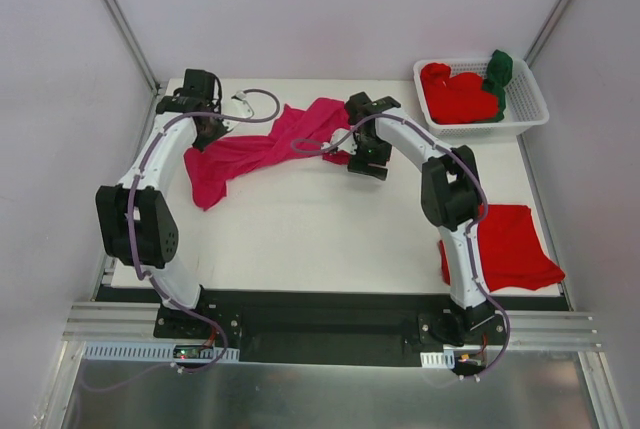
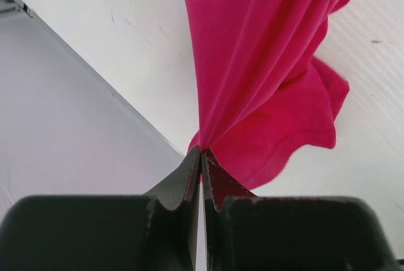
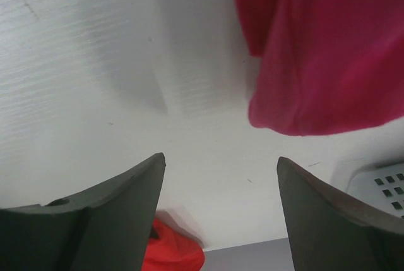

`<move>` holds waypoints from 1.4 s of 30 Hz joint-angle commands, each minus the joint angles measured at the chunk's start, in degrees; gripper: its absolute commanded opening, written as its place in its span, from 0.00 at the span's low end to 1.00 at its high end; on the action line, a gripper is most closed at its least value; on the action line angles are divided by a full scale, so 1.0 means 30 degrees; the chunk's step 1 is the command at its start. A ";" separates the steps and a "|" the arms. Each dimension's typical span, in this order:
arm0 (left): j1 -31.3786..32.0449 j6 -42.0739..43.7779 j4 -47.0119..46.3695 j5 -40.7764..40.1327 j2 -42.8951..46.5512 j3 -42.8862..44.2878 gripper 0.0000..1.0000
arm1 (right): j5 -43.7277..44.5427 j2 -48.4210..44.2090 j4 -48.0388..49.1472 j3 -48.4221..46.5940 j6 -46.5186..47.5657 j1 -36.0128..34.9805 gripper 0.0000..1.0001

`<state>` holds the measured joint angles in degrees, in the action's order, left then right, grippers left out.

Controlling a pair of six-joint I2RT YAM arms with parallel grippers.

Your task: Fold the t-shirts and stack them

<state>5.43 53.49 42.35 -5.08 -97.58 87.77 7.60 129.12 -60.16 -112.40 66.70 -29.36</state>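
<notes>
White table [image 1: 330, 239] – a magenta-pink t-shirt [image 1: 250, 154] sprawls crumpled across its far-left part. A red t-shirt [image 1: 515, 244] lies flat at the near right edge. The white basket [image 1: 481, 131] in the far right corner holds bunched red t-shirts [image 1: 455, 97], with a dark green t-shirt [image 1: 498, 74] against its far wall.

The left hand [image 2: 201, 154] is clamped on an edge of the magenta cloth. Only the left wrist view shows the folds fanning out from the pressed-together tips.

The right hand [image 3: 221, 160] – fingers wide apart, holding nothing, over bare table just beside the magenta cloth.
</notes>
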 commanded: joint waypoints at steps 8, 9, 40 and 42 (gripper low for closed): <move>-0.0170 -0.0400 0.0269 -0.0444 0.1297 -0.1189 0.00 | -0.2354 0.0026 0.1041 -0.0559 0.0295 -0.1022 0.71; -0.0170 -0.0371 0.0269 -0.0445 0.1325 -0.1218 0.00 | -0.3284 0.0200 0.0895 -0.0822 0.0558 -0.1225 0.70; -0.0024 -0.0371 0.0269 -0.0855 0.1560 -0.1687 0.00 | -0.1566 0.4655 0.1626 -0.5835 0.0415 -0.1550 0.24; 0.0064 -0.0430 0.0269 -0.0855 0.1560 -0.1716 0.00 | -0.1506 0.4626 0.1510 -0.5718 0.0326 -0.1549 0.18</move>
<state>4.91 53.10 42.41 -6.63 -95.53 83.31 0.49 142.61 -56.80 -129.32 68.34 -34.33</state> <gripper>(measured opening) 0.006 0.257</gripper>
